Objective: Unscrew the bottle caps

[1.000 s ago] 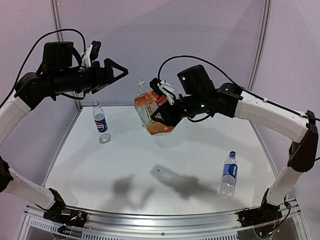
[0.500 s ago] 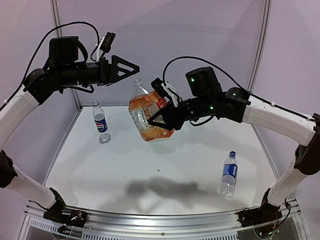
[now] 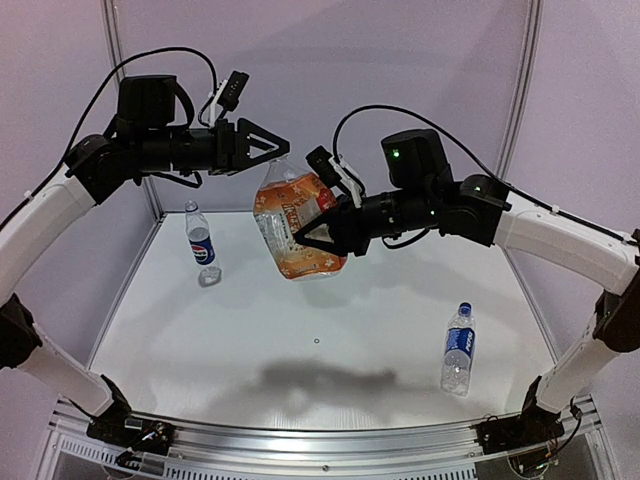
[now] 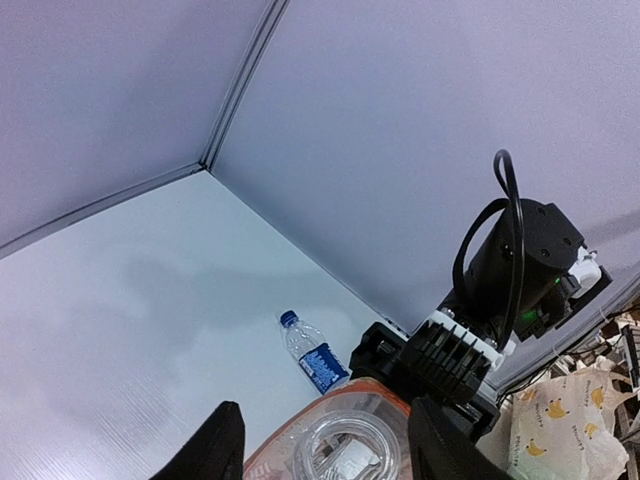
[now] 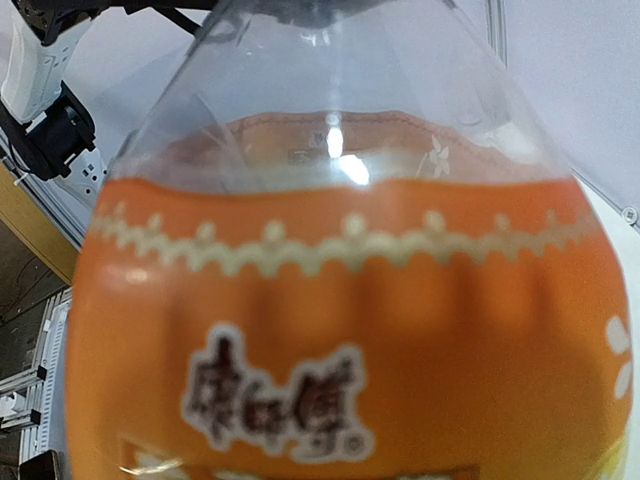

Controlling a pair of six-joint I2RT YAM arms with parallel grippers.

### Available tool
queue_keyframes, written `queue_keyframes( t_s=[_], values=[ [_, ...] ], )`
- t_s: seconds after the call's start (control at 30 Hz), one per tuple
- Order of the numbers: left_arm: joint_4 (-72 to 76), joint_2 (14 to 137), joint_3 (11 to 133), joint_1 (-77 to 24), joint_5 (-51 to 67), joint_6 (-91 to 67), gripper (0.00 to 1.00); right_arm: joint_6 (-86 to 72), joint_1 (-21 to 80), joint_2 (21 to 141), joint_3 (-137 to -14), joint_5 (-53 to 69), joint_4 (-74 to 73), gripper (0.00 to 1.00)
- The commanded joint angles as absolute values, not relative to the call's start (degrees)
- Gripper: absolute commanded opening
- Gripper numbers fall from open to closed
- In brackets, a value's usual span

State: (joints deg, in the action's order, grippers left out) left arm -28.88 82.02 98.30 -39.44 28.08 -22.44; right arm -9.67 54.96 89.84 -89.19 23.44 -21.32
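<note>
The squat orange-labelled bottle (image 3: 297, 232) hangs in the air above the table, my right gripper (image 3: 320, 232) shut on its body. Its orange label (image 5: 340, 330) fills the right wrist view and hides those fingers. My left gripper (image 3: 284, 152) is at the bottle's top. In the left wrist view the whitish cap (image 4: 348, 452) sits between the two black fingers (image 4: 215, 450), and a gap shows on the left side, so the jaws stand open round it. Two slim blue-labelled bottles are on the table: one standing at the left back (image 3: 202, 245), one lying at the right (image 3: 458, 345) with a blue cap (image 3: 465, 307).
White table (image 3: 330, 390) with pale walls at the back and sides. A corner post (image 3: 150, 205) rises behind the left bottle. The left wrist view shows the right arm's black wrist (image 4: 520, 270) close behind the held bottle, and a blue-capped bottle (image 4: 315, 355) lying on its side.
My left gripper moved right to the held bottle's top and its jaws narrowed. The right arm shifted the orange bottle a little left and up toward it.
</note>
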Motion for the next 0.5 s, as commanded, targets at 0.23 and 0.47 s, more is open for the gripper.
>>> queue_keyframes(
  t_s=[0.23, 0.47],
  values=[
    [-29.87, 82.62, 99.28, -40.65, 29.7, -21.93, 0.28, -11.13, 54.74, 88.37, -88.68, 23.8, -20.25, 0.05],
    [-31.07, 82.55, 99.24, -41.37, 27.64, -21.1, 0.03, -11.6, 54.74, 88.63, -88.6, 22.13, -21.18, 0.32]
  ],
)
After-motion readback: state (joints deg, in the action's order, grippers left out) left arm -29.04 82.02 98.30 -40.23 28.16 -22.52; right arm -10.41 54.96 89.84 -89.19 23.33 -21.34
